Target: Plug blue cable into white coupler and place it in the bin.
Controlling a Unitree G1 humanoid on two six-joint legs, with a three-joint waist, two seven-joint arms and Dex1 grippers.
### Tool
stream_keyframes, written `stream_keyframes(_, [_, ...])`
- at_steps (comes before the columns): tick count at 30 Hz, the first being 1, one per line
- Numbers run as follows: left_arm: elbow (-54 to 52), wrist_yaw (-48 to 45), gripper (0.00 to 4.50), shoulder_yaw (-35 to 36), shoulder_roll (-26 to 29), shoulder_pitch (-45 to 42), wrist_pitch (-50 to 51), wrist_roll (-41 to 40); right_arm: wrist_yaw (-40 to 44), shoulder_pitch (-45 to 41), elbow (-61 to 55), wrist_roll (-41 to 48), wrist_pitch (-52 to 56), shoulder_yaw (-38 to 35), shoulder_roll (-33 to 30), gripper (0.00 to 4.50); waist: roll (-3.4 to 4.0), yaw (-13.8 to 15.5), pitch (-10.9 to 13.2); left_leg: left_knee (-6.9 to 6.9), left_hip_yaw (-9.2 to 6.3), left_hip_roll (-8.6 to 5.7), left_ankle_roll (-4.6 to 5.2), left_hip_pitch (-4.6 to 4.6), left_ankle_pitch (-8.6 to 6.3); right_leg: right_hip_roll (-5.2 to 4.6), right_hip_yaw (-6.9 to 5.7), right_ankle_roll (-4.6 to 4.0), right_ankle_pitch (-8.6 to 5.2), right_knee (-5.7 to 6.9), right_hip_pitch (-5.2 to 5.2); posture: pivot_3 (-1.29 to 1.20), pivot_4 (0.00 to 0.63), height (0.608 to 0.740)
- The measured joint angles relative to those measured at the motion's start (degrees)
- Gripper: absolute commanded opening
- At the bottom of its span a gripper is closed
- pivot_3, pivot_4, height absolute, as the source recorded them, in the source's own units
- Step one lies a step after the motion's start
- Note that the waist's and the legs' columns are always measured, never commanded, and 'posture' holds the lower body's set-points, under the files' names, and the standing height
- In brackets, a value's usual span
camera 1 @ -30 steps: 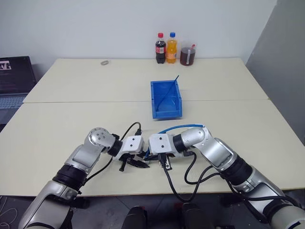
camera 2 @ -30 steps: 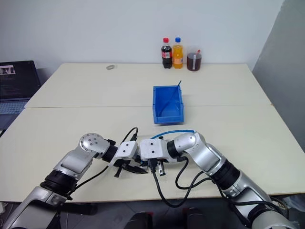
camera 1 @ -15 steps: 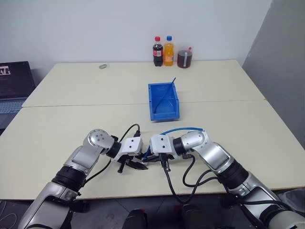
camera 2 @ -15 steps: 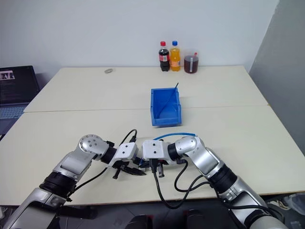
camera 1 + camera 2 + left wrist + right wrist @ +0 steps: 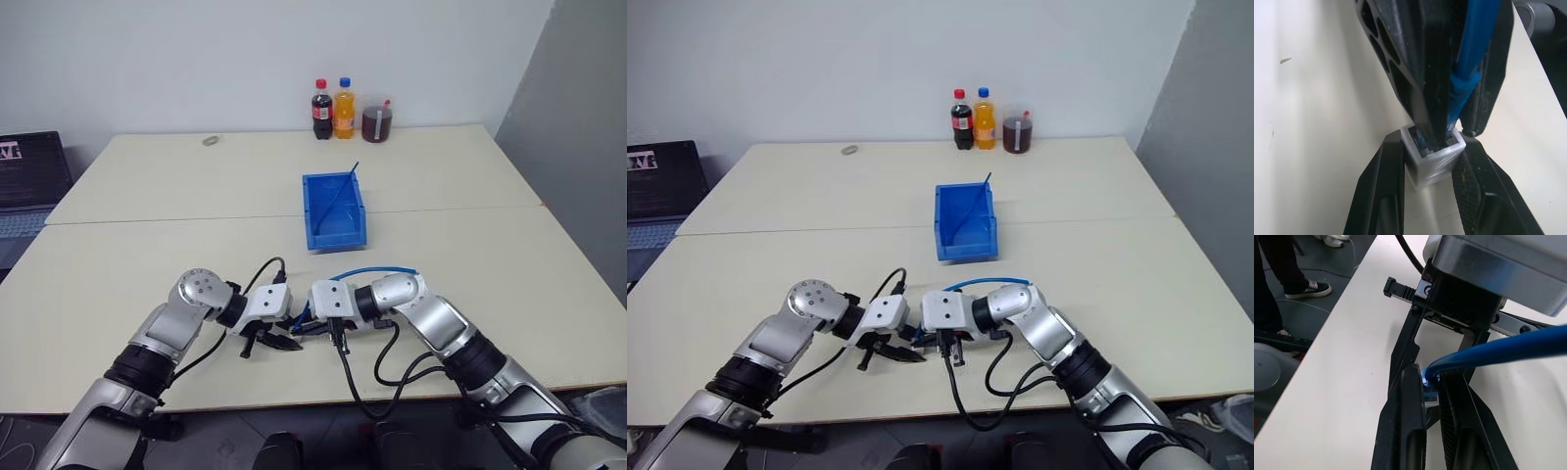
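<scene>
The white coupler (image 5: 1435, 164) sits upright between the two fingers of my left gripper (image 5: 1431, 147), which is shut on it. My right gripper (image 5: 1429, 377) is shut on the plug end of the blue cable (image 5: 1498, 346). It holds the plug at the coupler's dark socket; how deep the plug sits is hidden by the fingers. In the left eye view the two grippers meet tip to tip just above the near table, left gripper (image 5: 287, 342) and right gripper (image 5: 306, 323). The blue cable (image 5: 372, 270) arcs back over my right wrist. The blue bin (image 5: 333, 238) stands behind them with a thin dark-blue strand leaning in it.
Two bottles (image 5: 332, 96) and a cup of dark drink (image 5: 376, 113) stand at the table's far edge. A small grey item (image 5: 211, 141) lies far left. A laptop (image 5: 24, 181) sits beyond the left edge. Black cables (image 5: 382, 372) hang off the near edge.
The head view has shifted a little. Both grippers stay together in the same place and keep their holds.
</scene>
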Motion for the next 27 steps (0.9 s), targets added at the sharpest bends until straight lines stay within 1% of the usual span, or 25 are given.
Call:
stream_keyframes(4, [-0.1, 0.1, 0.99, 0.3, 0.0, 0.4, 0.0, 0.1, 0.0, 0.0, 0.2, 0.0, 0.0, 0.0, 0.1, 0.09, -0.01, 0.0, 0.0, -0.16, 0.01, 0.01, 0.00, 0.23, 0.00, 0.00, 0.02, -0.12, -0.08, 0.00, 0.11, 0.00, 0.150, 0.740])
stream_keyframes(7, [-0.6, 1.3, 0.99, 1.0, -0.1, 1.4, -1.5, 0.0, 0.0, 0.8, -0.4, 0.1, -0.2, -0.7, -0.3, 0.09, -0.01, 0.1, 0.0, -0.27, 0.01, 0.01, 0.00, 0.24, 0.00, -0.01, 0.02, -0.13, -0.11, 0.00, 0.10, 0.00, 0.150, 0.740])
stream_keyframes(10, [-1.8, 3.1, 0.99, 2.0, -0.4, 3.5, -3.3, -0.8, -0.8, 2.6, -3.6, 0.2, -0.1, -1.6, -1.5, 0.09, -0.07, 0.3, 0.1, -0.28, 0.01, 0.00, -0.01, 0.14, 0.00, -0.04, 0.01, -0.08, -0.15, -0.01, 0.04, 0.00, 0.150, 0.740])
stream_keyframes(12, [-3.0, 3.9, 1.68, 2.4, -0.4, 4.6, -2.8, -1.6, -1.0, 3.3, -5.8, 0.4, 0.7, -2.1, -2.4, 0.09, -0.18, 0.4, 0.2, -0.27, -0.02, 0.00, -0.01, -0.12, 0.00, -0.05, -0.05, -0.07, -0.15, -0.02, -0.15, 0.00, 0.150, 0.740])
stream_keyframes(16, [-4.0, 4.4, 2.40, 3.0, 0.4, 5.9, -1.4, -3.0, -1.4, 4.8, -9.0, 2.3, 4.2, -3.9, -3.9, 0.09, -0.33, 0.5, 0.4, -0.18, -0.08, 0.00, -0.02, -0.58, 0.00, -0.04, -0.13, -0.06, -0.14, -0.03, -0.52, 0.00, 0.150, 0.740])
stream_keyframes(18, [-4.6, 4.8, 2.84, 3.2, 0.8, 6.2, -1.2, -3.3, -1.8, 5.3, -10.1, 2.8, 6.2, -4.4, -4.0, 0.09, -0.35, 0.5, 0.7, -0.19, -0.11, 0.00, -0.01, -0.59, 0.00, -0.04, -0.15, -0.06, -0.14, -0.02, -0.53, 0.00, 0.150, 0.740])
stream_keyframes(20, [-4.9, 4.9, 3.18, 3.8, 0.8, 6.7, -1.1, -3.7, -2.5, 5.7, -10.8, 3.8, 7.7, -4.8, -3.9, 0.09, -0.44, 0.5, 1.0, -0.18, -0.13, 0.01, -0.02, -0.60, 0.00, -0.04, -0.17, -0.05, -0.13, -0.01, -0.54, 0.00, 0.150, 0.740])
stream_keyframes(23, [-5.5, 5.9, 3.88, 4.5, 1.0, 7.3, -1.2, -4.2, -3.1, 5.8, -11.8, 4.7, 9.8, -5.4, -4.0, 0.09, -0.59, 0.5, 1.2, -0.18, -0.15, 0.00, -0.02, -0.63, 0.00, -0.05, -0.18, -0.04, -0.13, 0.00, -0.56, 0.00, 0.150, 0.740])
stream_keyframes(25, [-5.6, 7.6, 4.34, 6.3, 1.0, 8.2, -0.9, -4.9, -3.8, 5.9, -12.8, 5.6, 11.5, -5.9, -4.1, 0.09, -0.72, 0.5, 1.4, -0.18, -0.17, 0.00, -0.02, -0.73, 0.00, -0.06, -0.21, -0.04, -0.12, 0.00, -0.63, 0.00, 0.150, 0.740])
stream_keyframes(26, [-5.7, 8.6, 4.50, 7.1, 1.0, 8.4, -0.6, -5.0, -4.1, 6.0, -13.2, 6.2, 12.2, -6.3, -4.2, 0.09, -0.77, 0.5, 1.5, -0.17, -0.20, 0.00, -0.02, -0.78, 0.00, -0.06, -0.25, -0.04, -0.12, 0.00, -0.67, 0.00, 0.150, 0.740])
stream_keyframes(27, [-5.8, 9.5, 4.50, 8.1, 1.0, 8.8, -0.1, -5.1, -4.5, 6.1, -13.6, 6.6, 13.0, -6.9, -4.3, 0.09, -0.81, 0.5, 1.5, -0.16, -0.22, 0.01, -0.02, -0.86, 0.00, -0.06, -0.25, -0.04, -0.12, 0.00, -0.73, 0.00, 0.150, 0.740])
